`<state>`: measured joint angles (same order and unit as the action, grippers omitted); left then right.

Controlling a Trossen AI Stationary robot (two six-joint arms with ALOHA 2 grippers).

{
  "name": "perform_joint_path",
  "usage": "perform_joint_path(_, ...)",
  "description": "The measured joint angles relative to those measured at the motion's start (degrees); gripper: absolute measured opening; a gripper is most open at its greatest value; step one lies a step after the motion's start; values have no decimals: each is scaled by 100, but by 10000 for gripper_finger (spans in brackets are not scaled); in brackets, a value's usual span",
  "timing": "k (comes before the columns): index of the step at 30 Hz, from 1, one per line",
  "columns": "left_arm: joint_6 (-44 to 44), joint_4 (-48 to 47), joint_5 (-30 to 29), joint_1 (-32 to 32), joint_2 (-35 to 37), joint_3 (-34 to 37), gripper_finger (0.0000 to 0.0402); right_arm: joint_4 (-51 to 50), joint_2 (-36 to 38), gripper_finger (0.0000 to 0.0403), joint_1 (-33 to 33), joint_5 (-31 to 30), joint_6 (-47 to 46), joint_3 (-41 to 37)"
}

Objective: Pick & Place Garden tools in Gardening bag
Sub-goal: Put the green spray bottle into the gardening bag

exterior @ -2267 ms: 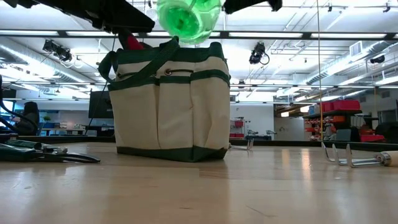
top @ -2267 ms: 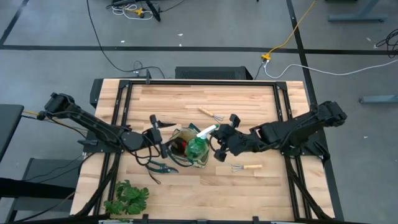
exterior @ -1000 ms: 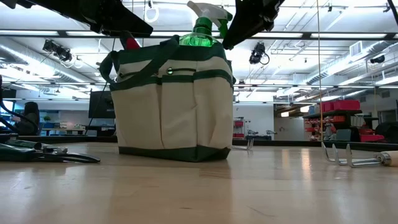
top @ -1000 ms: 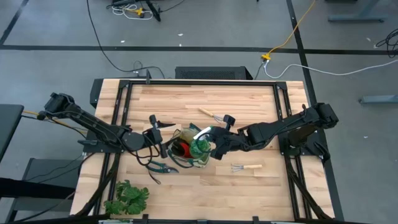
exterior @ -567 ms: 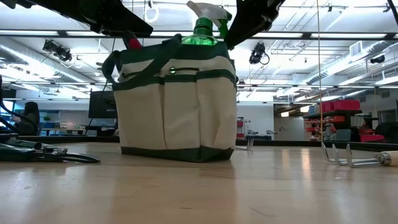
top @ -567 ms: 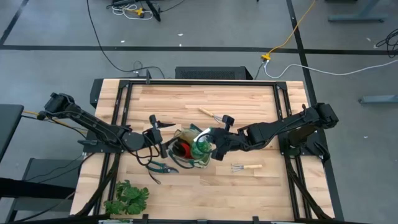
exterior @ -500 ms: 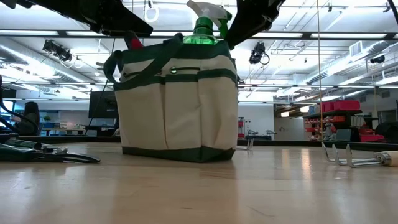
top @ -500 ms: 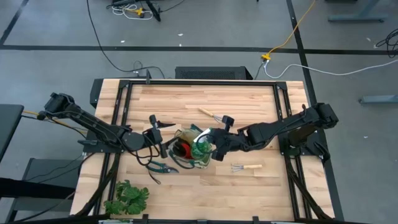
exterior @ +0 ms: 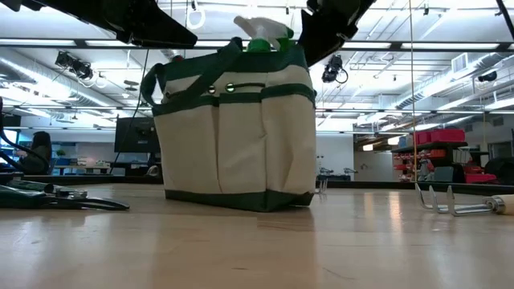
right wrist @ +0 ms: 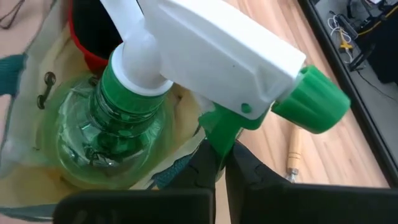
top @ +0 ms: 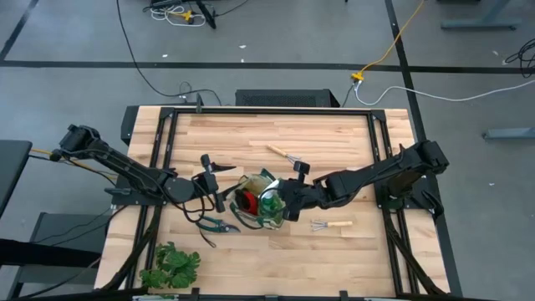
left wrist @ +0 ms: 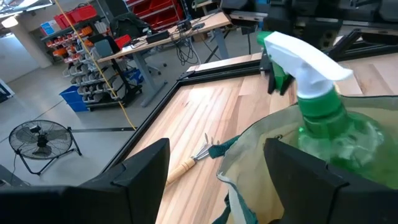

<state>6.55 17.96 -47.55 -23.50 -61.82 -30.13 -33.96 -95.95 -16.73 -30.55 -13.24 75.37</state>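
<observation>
The beige gardening bag (top: 257, 203) with green trim stands on its base at the table's middle (exterior: 241, 136). The green spray bottle (right wrist: 115, 137) is inside it, and only its top shows above the rim. A round (right wrist: 93, 37), hollow red thing lies in the bag beside the bottle. My right gripper (right wrist: 222, 165) is shut on the bottle at the bag's right side (top: 290, 199). My left gripper (top: 219, 194) is open at the bag's left rim (left wrist: 249, 149); I cannot tell whether it touches. Two rakes (top: 284, 154) (top: 330, 224) and the shears (top: 219, 223) lie on the table. My right gripper pinches the green trigger piece (right wrist: 217, 134) under the bottle's white nozzle between its two fingers. The fingers come from the table's right, slanting down. The bottle stands roughly upright below the nozzle, its body inside the bag.
A leafy plant (top: 171, 266) lies at the near left corner. In the low view the shears (exterior: 56, 197) lie left of the bag and a rake (exterior: 454, 205) lies right of it. Bare wood shows at the table's far side.
My right gripper has gone down with the spray bottle. The bottle has sunk deeper into the bag, so less of it shows above the rim. The bag has shifted a little toward the table's right.
</observation>
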Motion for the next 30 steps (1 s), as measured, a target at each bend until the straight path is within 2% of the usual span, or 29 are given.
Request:
perform_joint_path(25,-35,-31,2,0,0,0,270,162,-241,4,-214,-4,55,-48)
perform_joint_path(30,-37,-31,0,1,0,0,270,161,-241,16,-227,17,155,-48)
